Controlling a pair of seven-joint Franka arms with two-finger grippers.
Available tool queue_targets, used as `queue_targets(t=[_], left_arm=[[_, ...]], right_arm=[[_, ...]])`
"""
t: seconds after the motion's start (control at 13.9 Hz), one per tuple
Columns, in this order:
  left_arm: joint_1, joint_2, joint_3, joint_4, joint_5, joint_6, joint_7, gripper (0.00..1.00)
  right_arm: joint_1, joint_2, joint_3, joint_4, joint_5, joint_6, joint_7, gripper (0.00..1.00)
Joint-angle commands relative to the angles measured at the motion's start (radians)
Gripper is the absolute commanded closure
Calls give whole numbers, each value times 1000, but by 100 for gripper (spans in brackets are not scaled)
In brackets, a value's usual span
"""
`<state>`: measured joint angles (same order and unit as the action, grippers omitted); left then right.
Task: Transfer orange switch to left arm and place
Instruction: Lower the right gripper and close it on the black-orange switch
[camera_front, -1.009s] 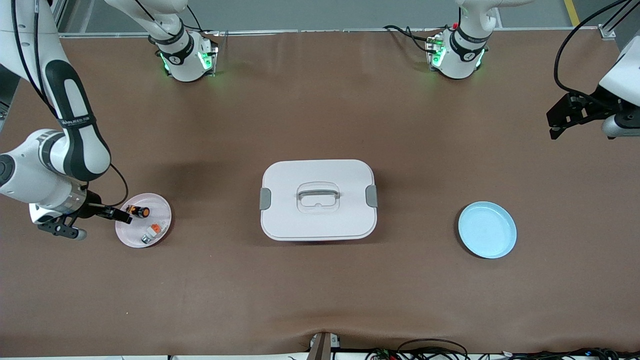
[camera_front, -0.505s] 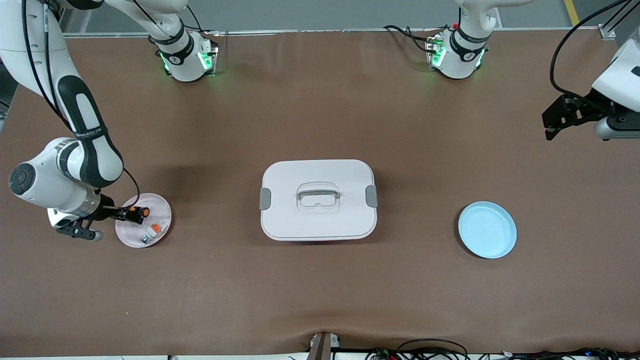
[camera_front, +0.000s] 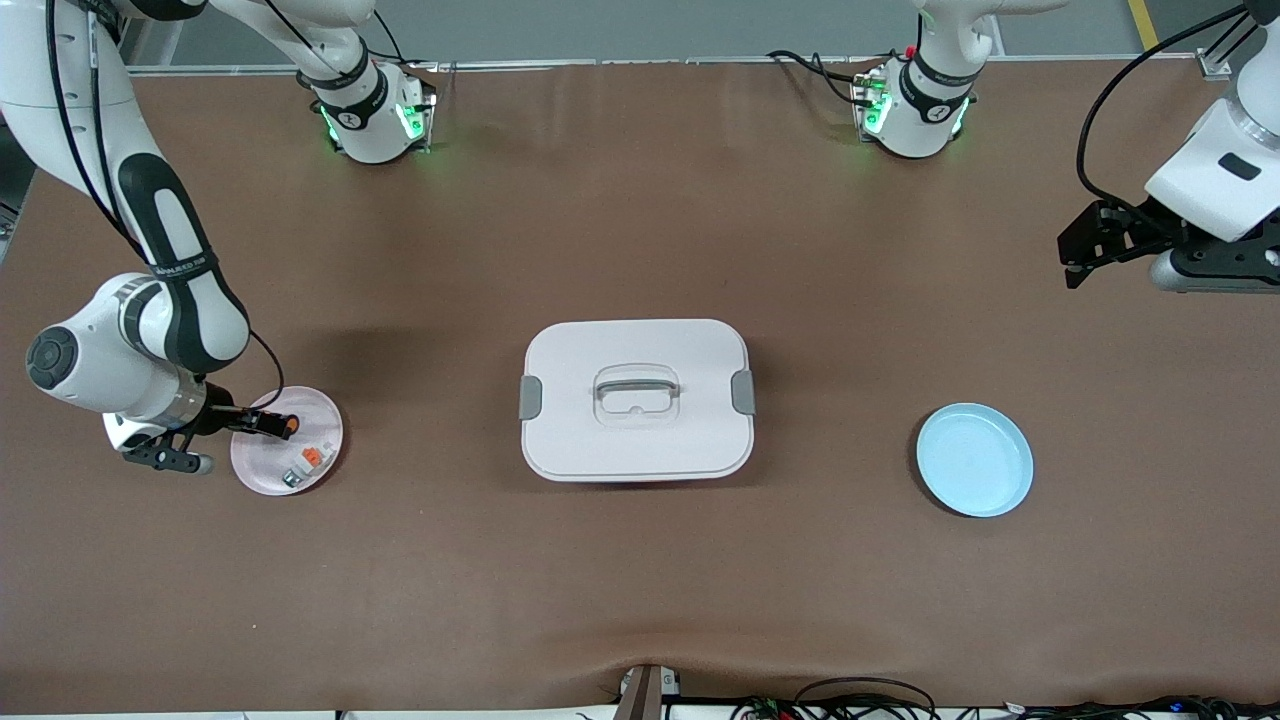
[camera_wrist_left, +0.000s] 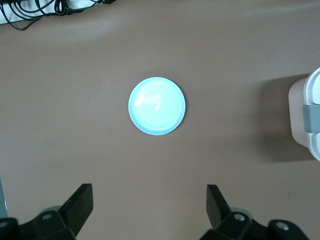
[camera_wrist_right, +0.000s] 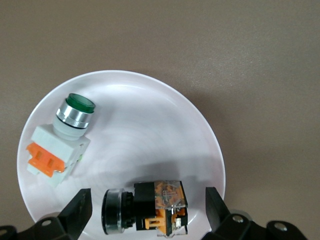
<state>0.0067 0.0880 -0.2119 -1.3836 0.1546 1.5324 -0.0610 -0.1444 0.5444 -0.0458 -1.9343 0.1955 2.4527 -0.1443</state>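
The orange switch (camera_front: 284, 424) lies on its side on a pink plate (camera_front: 262, 474) at the right arm's end of the table. In the right wrist view the switch (camera_wrist_right: 145, 207) shows its black body and orange-and-clear block. My right gripper (camera_front: 268, 424) is open and low over the plate, with one finger on each side of the switch (camera_wrist_right: 148, 201) and gaps on both sides. The white box (camera_front: 636, 445) stands at the table's middle. My left gripper (camera_front: 1070, 265) is open and empty in the air over the left arm's end of the table (camera_wrist_left: 150, 200).
A white-and-grey part with an orange tab and green button (camera_front: 305, 463) lies on the same pink plate (camera_wrist_right: 145, 125), nearer the front camera than the switch; it shows in the right wrist view (camera_wrist_right: 62, 145). A light blue plate (camera_front: 975, 460) sits toward the left arm's end (camera_wrist_left: 157, 106). The box's edge (camera_wrist_left: 307, 120) shows there too.
My right gripper has come down over the pink plate, so its open fingers now stand on either side of the orange switch. My left gripper has drifted a little toward the table's middle.
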Motion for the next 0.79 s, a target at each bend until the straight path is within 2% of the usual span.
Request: queue_targets(t=[0.0, 0.72], left_arm=[[10, -10, -3, 5, 23, 3, 18, 0], [13, -7, -1, 3, 11, -1, 6, 0]], right_arm=[[-14, 0, 7, -18, 19, 8, -24, 0], [-11, 0, 9, -34, 19, 9, -24, 0]])
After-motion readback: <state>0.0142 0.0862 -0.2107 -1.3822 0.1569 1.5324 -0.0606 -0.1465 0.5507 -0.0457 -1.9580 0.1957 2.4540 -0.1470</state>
